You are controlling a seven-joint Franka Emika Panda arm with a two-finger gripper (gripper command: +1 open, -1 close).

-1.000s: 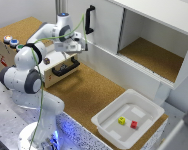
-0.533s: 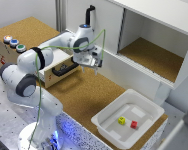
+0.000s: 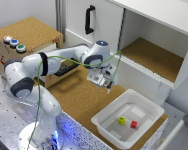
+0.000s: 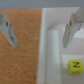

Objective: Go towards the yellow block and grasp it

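Hand [image 3: 102, 82] spread over bin rim [image 3: 112, 107], apparently.

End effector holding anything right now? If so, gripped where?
Nothing held. The end effector is open, fingers apart over the white bin's rim; the yellow block sits untouched inside the bin beside the red cube.

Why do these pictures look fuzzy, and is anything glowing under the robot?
Exterior view: soft all over, blue glow at the arm's base. Wrist view: blurrier still, the gripper fingers smeared, the yellow block showing near the edge.
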